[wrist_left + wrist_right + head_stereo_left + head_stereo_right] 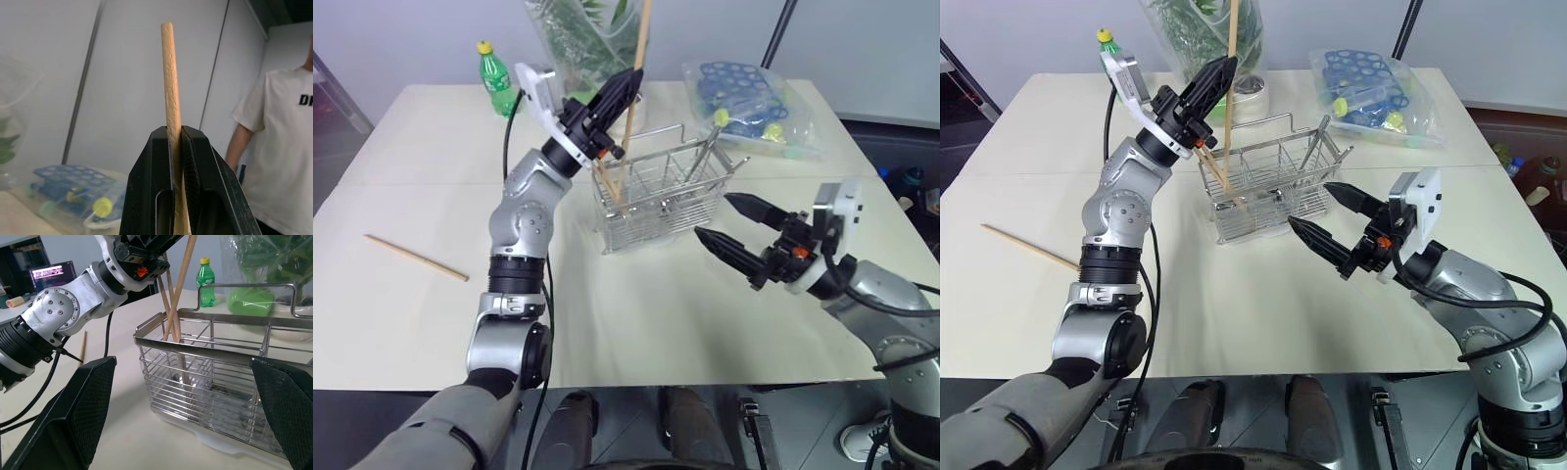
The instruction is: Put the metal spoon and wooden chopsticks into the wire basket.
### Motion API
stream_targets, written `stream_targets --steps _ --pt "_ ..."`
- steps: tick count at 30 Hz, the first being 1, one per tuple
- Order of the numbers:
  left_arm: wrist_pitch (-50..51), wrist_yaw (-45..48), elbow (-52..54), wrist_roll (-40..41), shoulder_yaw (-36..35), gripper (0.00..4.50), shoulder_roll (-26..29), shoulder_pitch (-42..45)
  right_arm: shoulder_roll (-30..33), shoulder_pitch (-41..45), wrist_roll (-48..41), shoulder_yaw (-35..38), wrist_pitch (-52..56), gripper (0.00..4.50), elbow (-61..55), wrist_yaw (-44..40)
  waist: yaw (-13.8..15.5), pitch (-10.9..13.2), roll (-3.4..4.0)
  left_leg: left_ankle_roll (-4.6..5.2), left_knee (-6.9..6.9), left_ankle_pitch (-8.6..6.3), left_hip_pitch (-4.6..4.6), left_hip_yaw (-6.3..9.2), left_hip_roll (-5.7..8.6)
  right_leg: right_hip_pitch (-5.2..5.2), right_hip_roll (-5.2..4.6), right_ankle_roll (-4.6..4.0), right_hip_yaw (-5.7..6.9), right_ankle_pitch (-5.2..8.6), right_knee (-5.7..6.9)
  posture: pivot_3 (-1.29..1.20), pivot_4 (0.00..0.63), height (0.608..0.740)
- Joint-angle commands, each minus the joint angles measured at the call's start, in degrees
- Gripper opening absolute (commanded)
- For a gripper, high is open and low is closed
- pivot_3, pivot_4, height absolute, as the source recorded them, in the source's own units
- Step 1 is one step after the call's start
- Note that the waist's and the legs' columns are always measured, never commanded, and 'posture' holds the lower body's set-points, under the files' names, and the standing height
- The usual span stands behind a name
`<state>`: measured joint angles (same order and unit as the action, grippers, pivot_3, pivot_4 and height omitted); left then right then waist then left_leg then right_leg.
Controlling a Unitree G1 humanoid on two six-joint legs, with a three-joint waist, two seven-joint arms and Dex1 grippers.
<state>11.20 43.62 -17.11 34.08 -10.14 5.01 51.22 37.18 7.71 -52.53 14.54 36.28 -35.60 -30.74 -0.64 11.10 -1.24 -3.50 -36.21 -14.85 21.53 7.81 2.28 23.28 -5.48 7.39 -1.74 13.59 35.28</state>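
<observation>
wire basket (661, 191): parked mid-table on the pale tabletop (636, 313), loop handle up, dividers inside.
chopstick in hand (634, 88): held nearly upright, lower end already dipped into the basket's left compartment, top end poking way up past the fingers.
other chopsticks (168, 308): a couple are leaned at a slant in that same left compartment, right beside the held one.
stray chopstick (416, 258): left lying flat on the table, well apart from the basket, off to the robot's left.
metal spoon (700, 157): can be seen standing in the basket's far right section.
left gripper (625, 88): clamped tight on the upright chopstick, raised above the basket's left end; from the left wrist camera the stick is seen pinched between both fingers.
right gripper (732, 225): fingers spread wide, nothing held, hung just in front of the basket's right end, pointed at it.
background stuff: green soda bottle (494, 76), bagged plant (582, 34), bag of blue bits (744, 98) at the far edge; a person in a white shirt (281, 161) is caught by the left wrist camera.
</observation>
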Motion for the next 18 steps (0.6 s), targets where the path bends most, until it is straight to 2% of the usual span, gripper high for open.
stream_targets --steps 1,18 --pt "-2.81 0.07 2.75 -1.16 0.84 0.07 0.01 -0.14 -0.38 1.30 0.12 0.49 -1.25 4.50 -0.53 0.12 0.01 0.00 0.00 0.00 0.00 0.00 0.00 0.00 0.00 0.00 0.00 0.00 0.00 0.00 0.00 0.00 0.150 0.740" --pt "-2.14 -2.12 11.27 -0.57 2.04 0.07 -0.27 -5.77 -0.89 3.29 1.11 -1.00 -1.57 4.50 1.28 -1.05 -0.11 0.00 0.01 0.00 0.00 0.00 -0.01 0.00 0.00 0.00 0.00 0.00 0.00 0.00 0.00 0.00 0.150 0.740"
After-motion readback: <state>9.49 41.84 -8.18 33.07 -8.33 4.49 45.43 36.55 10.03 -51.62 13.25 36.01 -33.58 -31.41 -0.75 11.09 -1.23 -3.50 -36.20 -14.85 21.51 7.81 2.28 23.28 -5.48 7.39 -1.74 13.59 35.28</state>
